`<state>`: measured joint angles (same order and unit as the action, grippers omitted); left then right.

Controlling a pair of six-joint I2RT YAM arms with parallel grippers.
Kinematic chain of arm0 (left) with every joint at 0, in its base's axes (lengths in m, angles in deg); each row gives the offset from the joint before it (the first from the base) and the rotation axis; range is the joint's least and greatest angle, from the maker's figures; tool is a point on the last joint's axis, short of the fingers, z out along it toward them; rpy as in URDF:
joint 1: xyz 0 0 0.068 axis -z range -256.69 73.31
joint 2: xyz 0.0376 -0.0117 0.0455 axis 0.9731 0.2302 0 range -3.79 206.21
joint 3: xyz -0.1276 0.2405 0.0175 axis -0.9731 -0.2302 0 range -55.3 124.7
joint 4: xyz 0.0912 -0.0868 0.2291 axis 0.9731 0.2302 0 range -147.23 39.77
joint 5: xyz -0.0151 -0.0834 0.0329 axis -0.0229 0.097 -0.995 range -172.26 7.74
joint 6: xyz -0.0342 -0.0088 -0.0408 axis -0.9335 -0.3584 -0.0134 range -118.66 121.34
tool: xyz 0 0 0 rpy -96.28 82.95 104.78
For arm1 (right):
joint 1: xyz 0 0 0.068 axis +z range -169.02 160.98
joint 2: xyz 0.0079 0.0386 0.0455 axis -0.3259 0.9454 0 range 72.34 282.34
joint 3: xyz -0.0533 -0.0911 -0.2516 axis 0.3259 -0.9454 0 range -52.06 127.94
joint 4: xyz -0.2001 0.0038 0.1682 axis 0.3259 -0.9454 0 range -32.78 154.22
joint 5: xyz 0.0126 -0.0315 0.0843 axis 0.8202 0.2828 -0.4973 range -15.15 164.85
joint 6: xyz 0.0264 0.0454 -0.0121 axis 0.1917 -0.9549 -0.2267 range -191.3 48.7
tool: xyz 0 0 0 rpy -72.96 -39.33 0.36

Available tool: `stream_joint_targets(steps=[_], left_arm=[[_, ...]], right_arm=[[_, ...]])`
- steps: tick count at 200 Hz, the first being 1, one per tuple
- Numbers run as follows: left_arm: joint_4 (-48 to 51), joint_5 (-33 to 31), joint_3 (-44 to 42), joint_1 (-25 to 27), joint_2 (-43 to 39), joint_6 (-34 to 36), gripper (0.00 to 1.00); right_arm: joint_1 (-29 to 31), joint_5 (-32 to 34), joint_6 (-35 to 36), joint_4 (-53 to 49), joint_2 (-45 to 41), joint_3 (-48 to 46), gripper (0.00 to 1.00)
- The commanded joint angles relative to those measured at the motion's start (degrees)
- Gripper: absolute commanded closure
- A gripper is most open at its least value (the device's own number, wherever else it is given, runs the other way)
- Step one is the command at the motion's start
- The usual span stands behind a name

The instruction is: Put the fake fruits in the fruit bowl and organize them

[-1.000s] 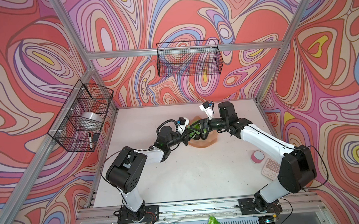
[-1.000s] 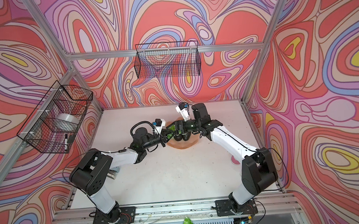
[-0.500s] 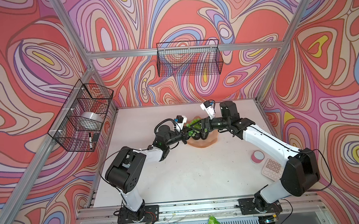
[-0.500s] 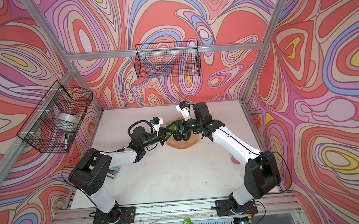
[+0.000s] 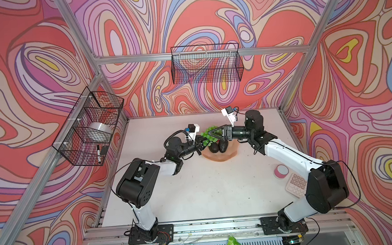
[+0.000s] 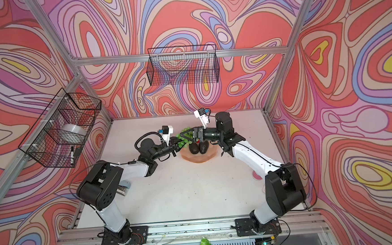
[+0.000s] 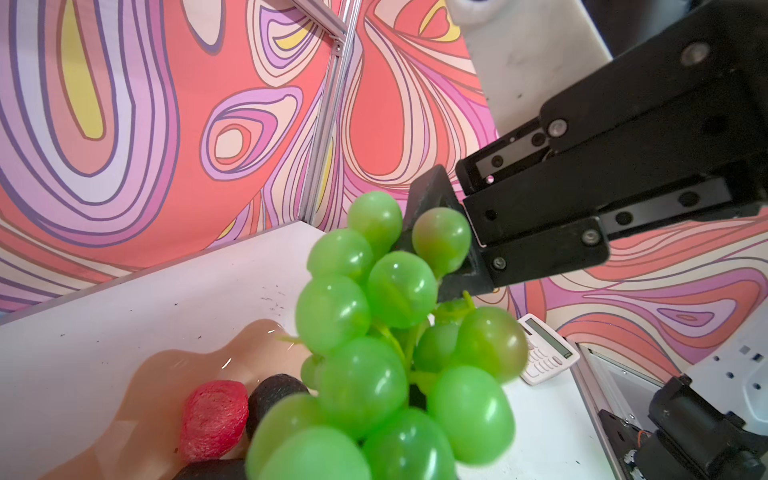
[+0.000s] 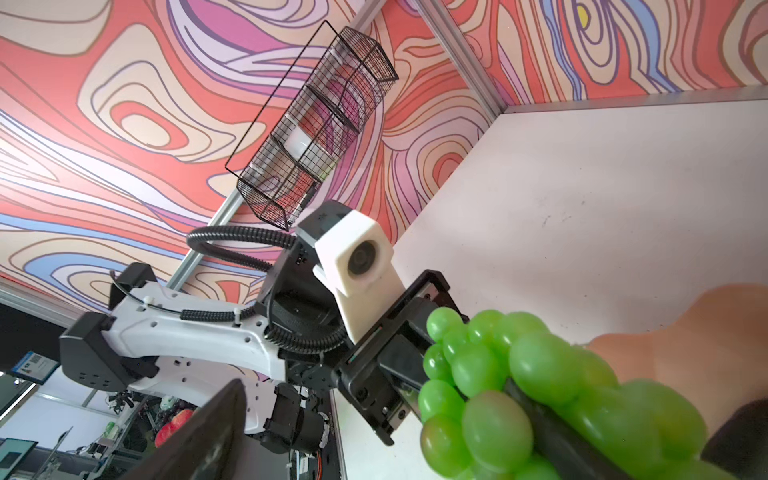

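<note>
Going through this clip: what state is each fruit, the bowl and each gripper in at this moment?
Bowl: upright, three fruits inside.
Avocados: both lying in the bowl, side by side.
Red fruit: lying in the bowl, beside an avocado.
Left gripper: jaws shut on the grapes.
Grapes: held up over the bowl, not yet set down.
Right gripper: jaws open, in among the grapes.

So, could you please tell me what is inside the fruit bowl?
Two avocados and a red fruit lie in the fruit bowl. The grapes, held over it in the left gripper, hide part of its inside.
</note>
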<state>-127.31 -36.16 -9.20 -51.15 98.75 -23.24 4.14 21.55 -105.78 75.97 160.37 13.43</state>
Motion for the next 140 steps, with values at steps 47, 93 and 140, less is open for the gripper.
stream_joint_targets(steps=[47, 93, 140], left_arm=[[-5.8, 4.5, 2.2, 0.0, 1.2, -5.9, 1.00], [-3.8, 4.4, 3.4, 0.0, 1.0, -9.1, 1.00], [2.6, 4.3, 4.9, 0.0, -0.6, -12.3, 1.00]], right_arm=[[1.1, -1.3, -3.4, 10.8, 1.1, -1.5, 0.02], [6.0, 15.3, 21.9, -17.2, 0.7, 7.6, 0.02], [6.8, 27.4, 30.9, -23.4, -2.0, 9.9, 0.02]])
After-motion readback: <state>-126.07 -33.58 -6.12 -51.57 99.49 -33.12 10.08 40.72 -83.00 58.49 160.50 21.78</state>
